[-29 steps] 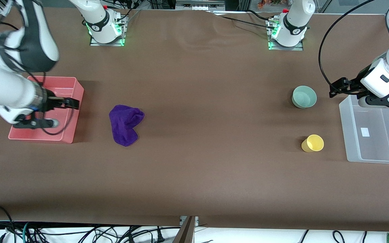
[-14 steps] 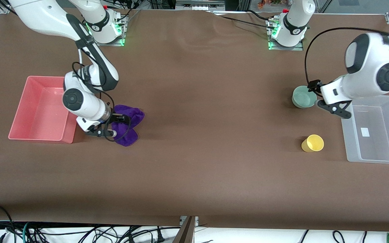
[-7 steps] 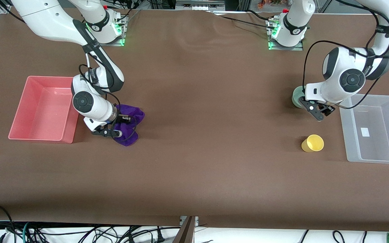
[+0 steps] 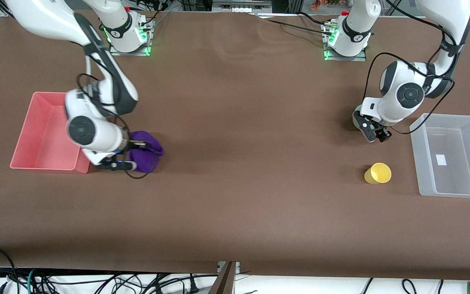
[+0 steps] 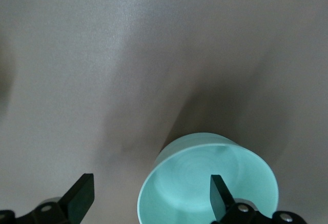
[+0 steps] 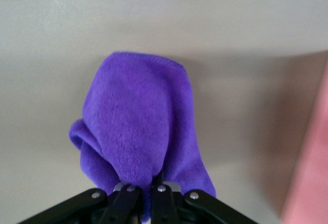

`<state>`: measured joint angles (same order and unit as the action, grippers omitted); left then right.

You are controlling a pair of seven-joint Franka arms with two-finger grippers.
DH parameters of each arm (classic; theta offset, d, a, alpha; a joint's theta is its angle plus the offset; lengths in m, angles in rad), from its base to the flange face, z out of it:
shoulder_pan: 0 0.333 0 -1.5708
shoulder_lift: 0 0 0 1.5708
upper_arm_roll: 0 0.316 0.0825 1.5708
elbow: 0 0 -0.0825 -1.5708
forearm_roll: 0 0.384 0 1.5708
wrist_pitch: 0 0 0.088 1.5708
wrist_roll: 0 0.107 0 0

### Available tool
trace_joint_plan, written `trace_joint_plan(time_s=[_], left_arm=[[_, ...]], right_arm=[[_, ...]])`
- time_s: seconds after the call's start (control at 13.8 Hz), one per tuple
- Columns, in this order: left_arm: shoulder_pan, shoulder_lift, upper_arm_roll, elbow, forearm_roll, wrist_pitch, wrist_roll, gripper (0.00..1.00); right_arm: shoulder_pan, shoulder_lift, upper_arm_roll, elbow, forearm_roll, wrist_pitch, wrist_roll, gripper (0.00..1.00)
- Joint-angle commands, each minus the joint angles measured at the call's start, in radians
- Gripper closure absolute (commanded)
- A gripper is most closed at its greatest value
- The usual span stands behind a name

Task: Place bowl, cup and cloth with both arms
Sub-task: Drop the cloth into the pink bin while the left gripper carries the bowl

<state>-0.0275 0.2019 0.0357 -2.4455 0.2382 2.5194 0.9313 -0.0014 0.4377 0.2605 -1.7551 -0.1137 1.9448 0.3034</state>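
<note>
My right gripper [image 4: 136, 148] is shut on the purple cloth [image 4: 148, 154], which bunches and hangs from its jaws [image 6: 146, 193] just beside the pink tray. The cloth [image 6: 138, 126] fills the middle of the right wrist view. My left gripper [image 4: 371, 131] is down over the mint-green bowl [image 4: 355, 118] and covers most of it. In the left wrist view it stands open [image 5: 149, 199], one finger [image 5: 219, 198] inside the bowl [image 5: 200, 178] and the other finger [image 5: 79, 198] outside, over bare table. The yellow cup [image 4: 377, 173] lies apart, nearer the front camera than the bowl.
A pink tray [image 4: 47, 134] sits at the right arm's end of the table, its wall [image 6: 312, 172] close to the cloth. A clear plastic bin [image 4: 447, 118] stands at the left arm's end, beside the bowl and cup.
The right gripper shut on the cloth and drew it toward the pink tray. The left arm swung from the bin to the bowl and lowered over its rim, jaws still open.
</note>
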Motion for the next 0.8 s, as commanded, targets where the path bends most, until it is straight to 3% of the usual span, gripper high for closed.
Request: trace_joint_plan(time_s=[0.0,0.07,0.15,0.22,0.29,0.44,0.73], left_arm=[[0.047,0.024,-0.002,-0.029,0.032,0.09,0.087,0.07],[0.052,0.024,-0.002,-0.033,0.032,0.099,0.127,0.26],[0.057,0.024,-0.003,-0.033,0.032,0.099,0.154,0.6],[0.058,0.024,-0.004,-0.033,0.032,0.099,0.156,0.83],[0.06,0.024,-0.004,-0.033,0.032,0.099,0.156,1.0],[0.061,0.024,-0.005,-0.033,0.032,0.099,0.161,1.0],[0.064,0.011,-0.01,-0.023,0.024,0.092,0.169,1.0]], right_arm=[[-0.038,-0.042,-0.062,0.123,0.005,-0.257,-0.169,1.0],[-0.04,-0.049,-0.107,0.153,0.005,-0.324,-0.235,1.0],[-0.042,-0.06,-0.163,0.167,0.003,-0.367,-0.316,1.0],[-0.043,-0.066,-0.229,0.167,0.002,-0.388,-0.404,1.0],[-0.043,-0.073,-0.294,0.163,0.003,-0.388,-0.499,1.0],[-0.043,-0.063,-0.43,0.126,0.005,-0.363,-0.593,1.0],[-0.045,-0.063,-0.544,0.005,0.008,-0.301,-0.595,1.0]])
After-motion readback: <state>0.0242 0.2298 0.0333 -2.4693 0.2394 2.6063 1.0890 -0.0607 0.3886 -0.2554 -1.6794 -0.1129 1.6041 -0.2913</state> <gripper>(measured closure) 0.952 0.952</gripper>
